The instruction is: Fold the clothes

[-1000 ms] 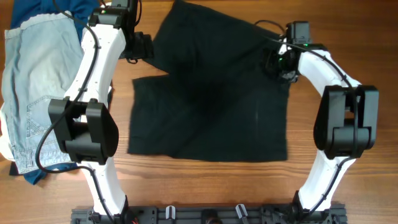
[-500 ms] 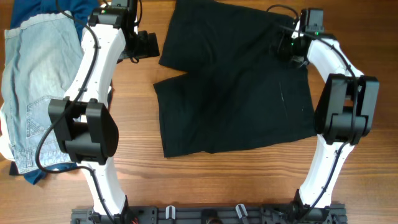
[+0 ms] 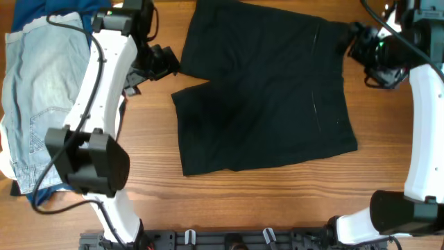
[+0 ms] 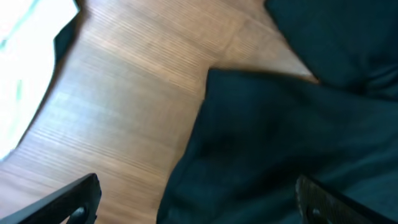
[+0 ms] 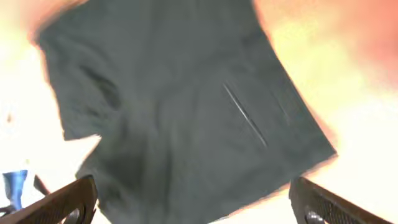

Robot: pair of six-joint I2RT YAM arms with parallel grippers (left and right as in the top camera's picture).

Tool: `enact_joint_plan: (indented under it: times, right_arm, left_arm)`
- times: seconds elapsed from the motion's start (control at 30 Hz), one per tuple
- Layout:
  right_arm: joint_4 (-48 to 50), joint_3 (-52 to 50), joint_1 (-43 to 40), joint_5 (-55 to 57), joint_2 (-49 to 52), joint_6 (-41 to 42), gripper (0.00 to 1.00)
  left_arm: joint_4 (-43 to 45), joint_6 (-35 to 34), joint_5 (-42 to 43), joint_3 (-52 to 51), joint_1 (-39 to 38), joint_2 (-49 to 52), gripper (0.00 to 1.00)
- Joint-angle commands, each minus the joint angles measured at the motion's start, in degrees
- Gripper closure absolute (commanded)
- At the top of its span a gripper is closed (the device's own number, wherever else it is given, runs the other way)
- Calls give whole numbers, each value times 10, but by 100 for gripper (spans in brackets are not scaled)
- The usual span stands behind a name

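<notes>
Spread wide, empty: left fingers [image 4: 78,196], right fingers [image 5: 69,200].

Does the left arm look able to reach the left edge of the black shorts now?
Probably yes. The left claw is open and sits by the left edge of the black shorts, and nothing lies between them. The denim shorts lie on the arm's other side, out of the way.

Plain black clothes [image 3: 263,90], light-blue denim [image 3: 41,90]
</notes>
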Motion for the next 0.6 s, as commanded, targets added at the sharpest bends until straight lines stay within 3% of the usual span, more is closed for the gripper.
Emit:
enact_joint_plan:
  times: [0.0, 0.13, 0.27, 0.37, 0.57]
  right_arm:
    - [-39, -34, -2, 38, 18, 45, 0]
    - [-47, -72, -2, 38, 16, 40, 0]
    - [-36, -119, -2, 38, -5, 39, 0]
    - [-8, -181, -2, 38, -42, 28, 0]
    - [90, -369, -2, 26, -138, 24, 0]
  left_arm:
    - [-39, -137, -98, -2, -75, -53, 0]
    - [-45, -250, -141, -77, -160, -93, 0]
    - [-8, -347, -142, -207, -194, -132, 0]
    - [42, -375, -108, -305, -198, -173, 0]
    - [281, -414, 14, -534, -198, -271, 0]
